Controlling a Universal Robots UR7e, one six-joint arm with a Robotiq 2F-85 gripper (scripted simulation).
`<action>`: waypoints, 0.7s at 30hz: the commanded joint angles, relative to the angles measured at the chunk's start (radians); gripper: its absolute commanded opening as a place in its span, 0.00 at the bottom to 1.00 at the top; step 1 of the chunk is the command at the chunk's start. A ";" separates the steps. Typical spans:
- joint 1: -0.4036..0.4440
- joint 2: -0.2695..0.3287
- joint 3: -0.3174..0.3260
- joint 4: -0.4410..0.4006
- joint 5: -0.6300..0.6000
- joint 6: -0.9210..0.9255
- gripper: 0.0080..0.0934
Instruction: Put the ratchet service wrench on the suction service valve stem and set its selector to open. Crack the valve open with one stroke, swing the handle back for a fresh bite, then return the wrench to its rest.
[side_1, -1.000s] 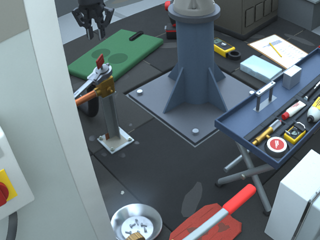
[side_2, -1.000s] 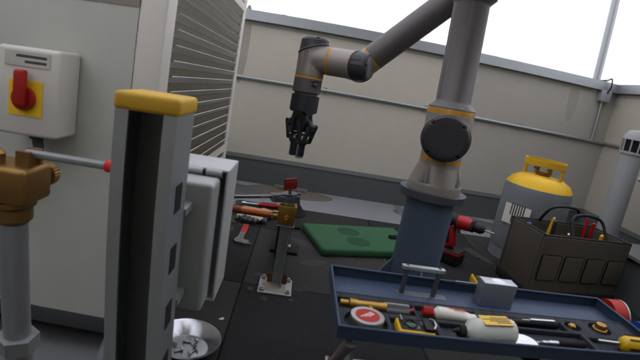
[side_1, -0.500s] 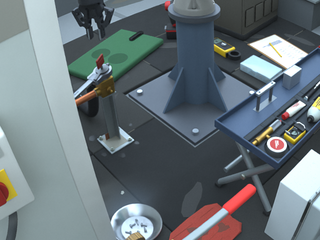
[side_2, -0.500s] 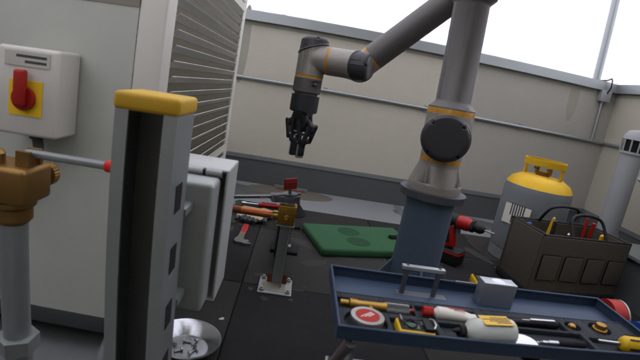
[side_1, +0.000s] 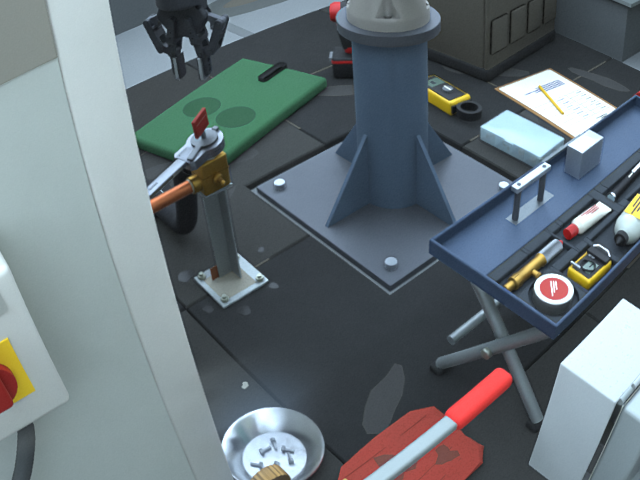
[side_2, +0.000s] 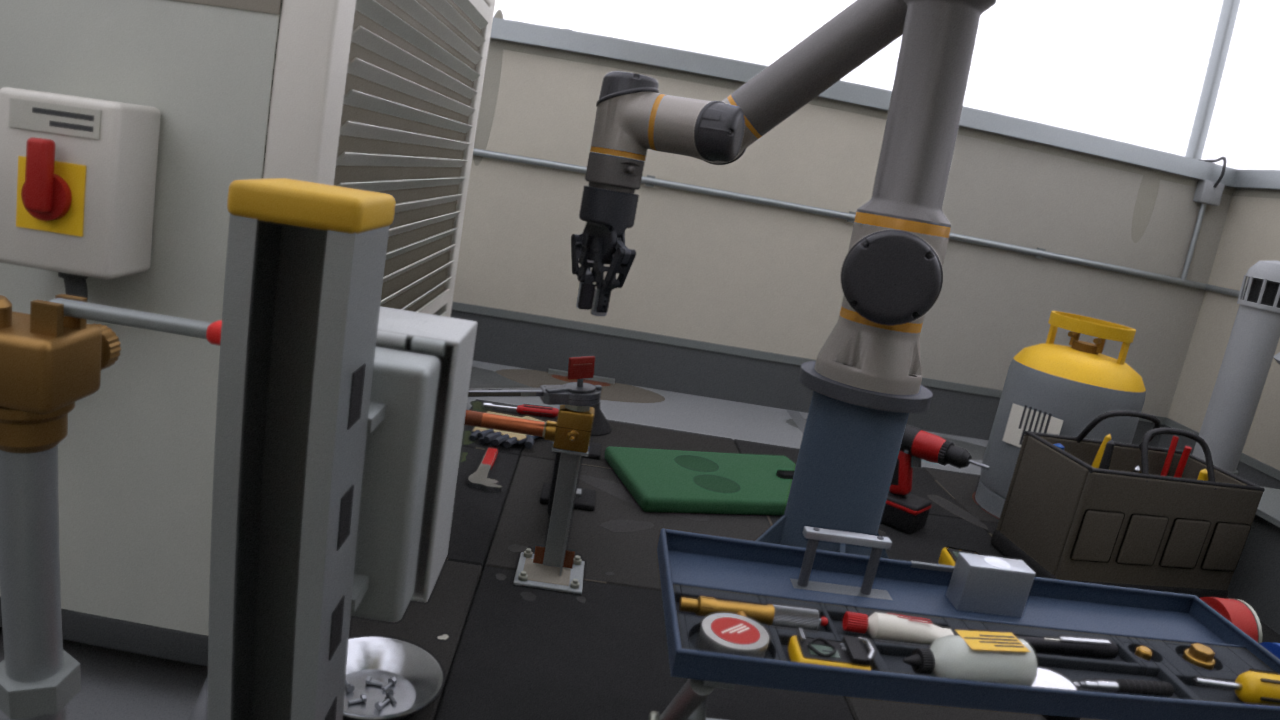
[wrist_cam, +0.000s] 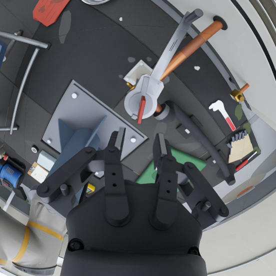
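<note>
The ratchet service wrench (side_1: 192, 152) (wrist_cam: 152, 85) sits with its round head on the brass suction service valve (side_1: 211, 175) (side_2: 573, 430) atop a grey post. Its grey handle (wrist_cam: 175, 41) runs out toward the big white cabinet, above the copper pipe (side_1: 168, 196) (wrist_cam: 190, 47). A red selector tab (side_1: 199, 122) (side_2: 582, 366) (wrist_cam: 141, 109) stands up from the wrench head. My gripper (side_1: 190, 64) (side_2: 601, 300) (wrist_cam: 139, 140) hangs well above and behind the wrench, over the green mat's near end; it is open and holds nothing.
Behind the valve lies the green mat (side_1: 232, 106) (side_2: 703, 479), and the arm's blue pedestal (side_1: 390, 119) stands to the right. A blue tool tray (side_1: 553, 222) with the grey wrench rest (side_1: 530, 194) stands further right. The white cabinet (side_1: 88, 248) walls off the left.
</note>
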 joint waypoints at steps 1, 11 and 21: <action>0.000 0.000 0.000 0.000 0.000 0.000 0.40; 0.000 0.000 0.000 0.000 0.000 0.100 0.40; 0.001 0.001 -0.002 0.000 0.000 0.284 0.40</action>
